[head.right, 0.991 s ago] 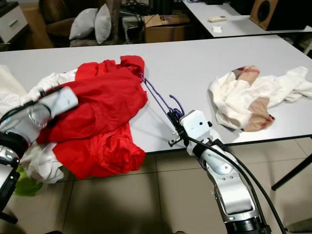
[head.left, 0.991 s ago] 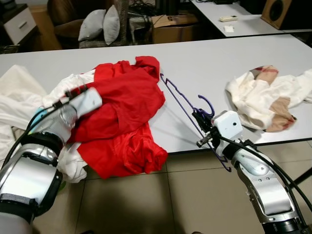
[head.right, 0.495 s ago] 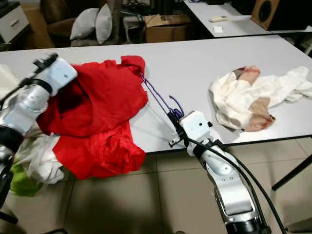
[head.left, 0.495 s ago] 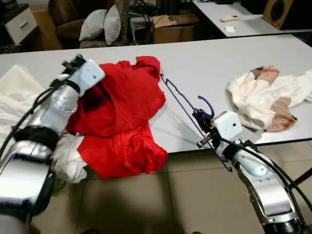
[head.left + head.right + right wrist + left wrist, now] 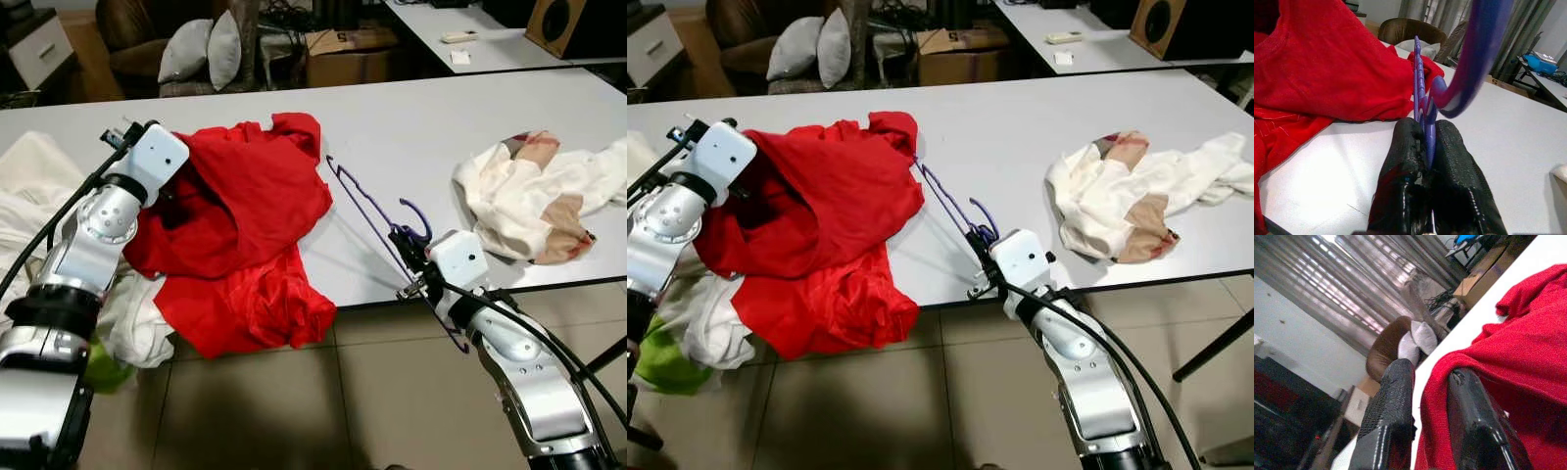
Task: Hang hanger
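Observation:
A red garment (image 5: 245,215) lies crumpled on the left part of the white table (image 5: 441,117), with its lower part draped over the front edge. My left gripper (image 5: 1430,374) is open around the garment's far left edge and holds that fold raised above the table. A purple hanger (image 5: 361,199) stretches from the garment's right side toward the table's front edge. My right gripper (image 5: 406,241) is shut on the hanger just below its hook (image 5: 1469,63), at the front edge. The hanger's lower bar sticks out past the table beside my right arm.
A cream and tan cloth (image 5: 529,196) lies at the table's right. White fabric (image 5: 29,186) is piled at the left, above something green (image 5: 103,367) near the floor. Behind the table stand a chair with grey pillows (image 5: 201,49) and a cardboard box (image 5: 353,54).
My left gripper has lifted the red garment's edge up and toward the table's far left. The right gripper has stayed put, holding the hanger.

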Controlling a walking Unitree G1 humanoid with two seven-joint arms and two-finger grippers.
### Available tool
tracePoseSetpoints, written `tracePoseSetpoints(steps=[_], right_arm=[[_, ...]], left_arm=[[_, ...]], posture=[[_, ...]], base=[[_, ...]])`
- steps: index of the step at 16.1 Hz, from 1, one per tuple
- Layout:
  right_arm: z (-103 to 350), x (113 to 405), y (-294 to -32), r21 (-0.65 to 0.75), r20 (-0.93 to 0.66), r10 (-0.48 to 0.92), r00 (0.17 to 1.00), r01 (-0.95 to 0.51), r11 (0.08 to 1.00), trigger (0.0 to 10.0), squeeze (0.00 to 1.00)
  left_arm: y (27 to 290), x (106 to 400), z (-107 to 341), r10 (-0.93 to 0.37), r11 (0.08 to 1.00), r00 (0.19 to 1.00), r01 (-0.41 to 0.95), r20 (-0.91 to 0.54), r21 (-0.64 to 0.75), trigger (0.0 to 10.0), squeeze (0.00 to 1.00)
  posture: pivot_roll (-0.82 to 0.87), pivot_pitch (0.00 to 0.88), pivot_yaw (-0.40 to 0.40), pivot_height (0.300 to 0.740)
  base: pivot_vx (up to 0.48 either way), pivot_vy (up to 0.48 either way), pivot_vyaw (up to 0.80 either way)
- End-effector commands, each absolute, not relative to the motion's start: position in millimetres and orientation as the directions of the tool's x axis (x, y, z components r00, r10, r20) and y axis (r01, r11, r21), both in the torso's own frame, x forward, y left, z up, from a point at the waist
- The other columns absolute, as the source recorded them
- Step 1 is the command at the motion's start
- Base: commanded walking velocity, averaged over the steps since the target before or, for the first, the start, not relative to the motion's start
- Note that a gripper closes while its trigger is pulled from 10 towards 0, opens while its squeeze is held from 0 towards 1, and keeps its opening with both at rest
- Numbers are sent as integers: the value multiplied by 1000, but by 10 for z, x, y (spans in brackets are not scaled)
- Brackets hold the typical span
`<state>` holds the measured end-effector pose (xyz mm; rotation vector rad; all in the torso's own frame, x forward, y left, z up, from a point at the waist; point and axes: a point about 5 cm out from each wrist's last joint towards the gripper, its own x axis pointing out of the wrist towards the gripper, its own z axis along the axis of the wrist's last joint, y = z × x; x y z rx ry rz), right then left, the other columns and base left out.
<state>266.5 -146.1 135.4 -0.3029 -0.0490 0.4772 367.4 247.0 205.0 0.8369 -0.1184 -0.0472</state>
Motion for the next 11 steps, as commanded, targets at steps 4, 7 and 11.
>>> tracePoseSetpoints(steps=[4,7,11], right_arm=[[1394,2681,-1460,-300,-1,454,891,-434,850,10000,0],[1391,2683,-1452,-298,2,451,892,-430,852,10000,0],[1387,2678,-1451,-298,5,447,894,-426,855,10000,0]], left_arm=[[2454,3645,2035,-96,695,994,29,53,718,0,0],[2444,3649,1998,-94,691,996,57,11,720,0,0],[2382,3646,1943,-110,724,994,89,-13,684,0,0]], posture=[[-60,0,84,740],[-62,0,91,740],[-69,0,98,740]], base=[[0,0,0],[0,0,0],[0,0,0]])
